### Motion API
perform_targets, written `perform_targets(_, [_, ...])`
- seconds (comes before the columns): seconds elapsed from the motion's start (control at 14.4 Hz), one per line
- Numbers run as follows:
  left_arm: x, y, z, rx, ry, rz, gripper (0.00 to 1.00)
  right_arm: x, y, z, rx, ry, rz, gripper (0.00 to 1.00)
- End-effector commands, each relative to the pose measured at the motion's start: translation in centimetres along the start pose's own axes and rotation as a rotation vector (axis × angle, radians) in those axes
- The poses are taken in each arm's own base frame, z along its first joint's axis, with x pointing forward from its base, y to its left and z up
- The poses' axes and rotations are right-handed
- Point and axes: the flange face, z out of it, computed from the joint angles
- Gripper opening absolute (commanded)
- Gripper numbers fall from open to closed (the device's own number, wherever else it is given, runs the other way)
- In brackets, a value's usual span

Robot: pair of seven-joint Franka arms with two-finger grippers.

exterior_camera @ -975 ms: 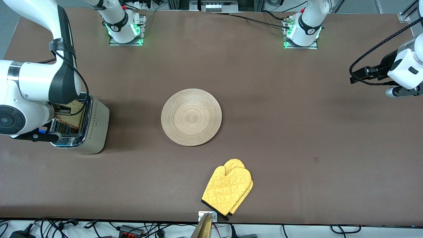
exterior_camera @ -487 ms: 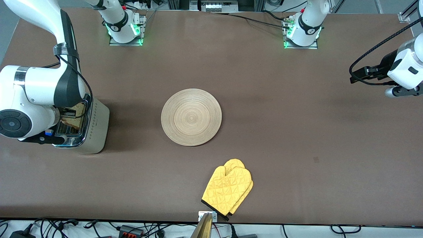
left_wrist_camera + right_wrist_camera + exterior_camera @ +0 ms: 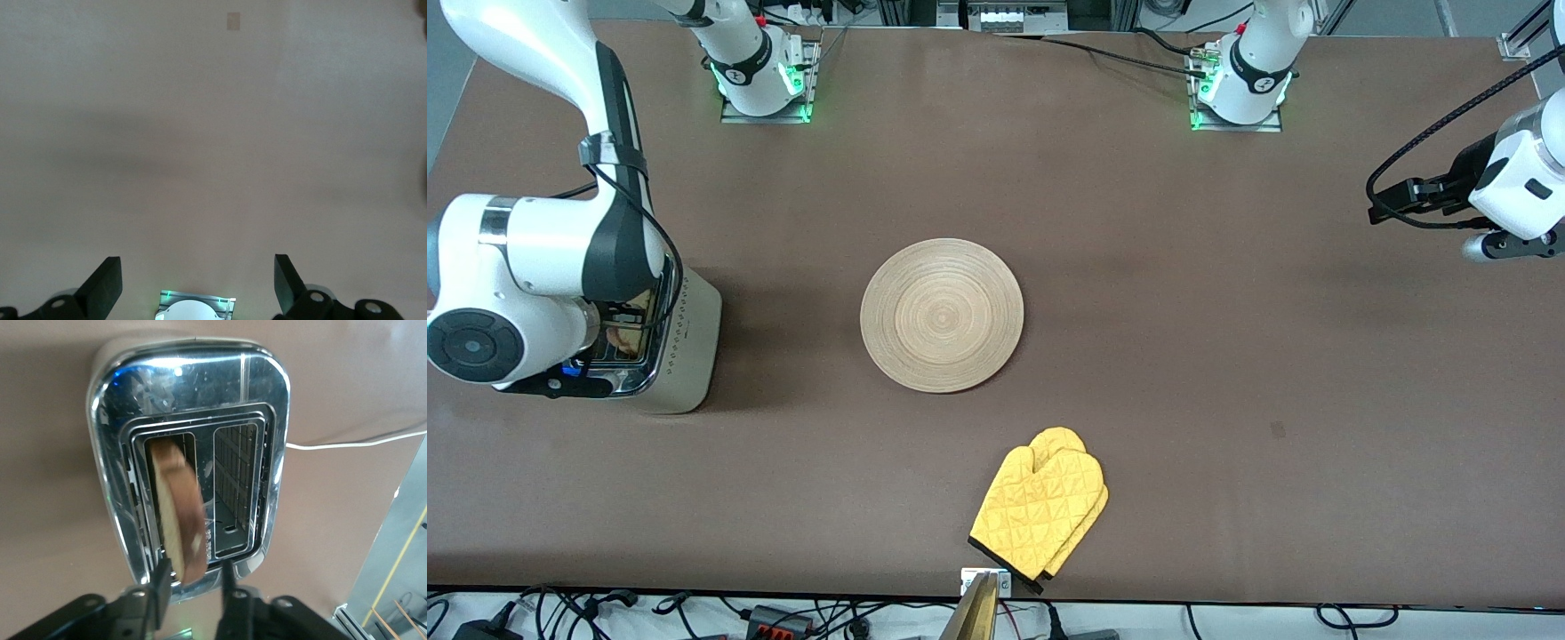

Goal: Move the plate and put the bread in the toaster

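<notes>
The toaster (image 3: pixel 689 351) stands at the right arm's end of the table, chrome top up. My right gripper (image 3: pixel 194 568) hangs just over it, and the brown bread (image 3: pixel 179 513) stands on edge partway down in one slot. One finger still touches the slice, the other stands a little off it, so the jaws are open. The second slot is empty. In the front view the right wrist hides most of the bread. The wooden plate (image 3: pixel 942 315) lies bare at the table's middle. My left gripper (image 3: pixel 197 267) waits open and empty in the air at the left arm's end.
A yellow oven mitt (image 3: pixel 1040 511) lies near the table's front edge, nearer the front camera than the plate. The toaster's white cord (image 3: pixel 347 442) trails off across the table beside it. The left arm's base (image 3: pixel 193 310) shows between the left fingers.
The right arm has come down over the toaster and the bread has sunk deeper into the slot. The right jaws have parted from the slice. The left arm has not moved.
</notes>
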Motion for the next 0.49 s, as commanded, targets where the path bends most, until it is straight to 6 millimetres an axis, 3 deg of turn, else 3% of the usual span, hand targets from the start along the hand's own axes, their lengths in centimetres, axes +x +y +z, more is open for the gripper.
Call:
perform_targets(0.0, [-0.8,0.1,-0.3,-0.009,-0.001,0.005,1.0,-2.2,1.8,-3.8,0.062,0.07,0.012,1.0])
perform_targets(0.14, [-0.9,0.1,-0.4,-0.009,0.0,0.005,1.0,-3.3,3.0,-7.3,0.185,0.134,0.023,1.0])
perform_targets(0.42, [-0.8,0.1,-0.3,-0.009,-0.001,0.005,1.0,-4.3,6.0,-9.9,0.242,0.195,0.031,1.0])
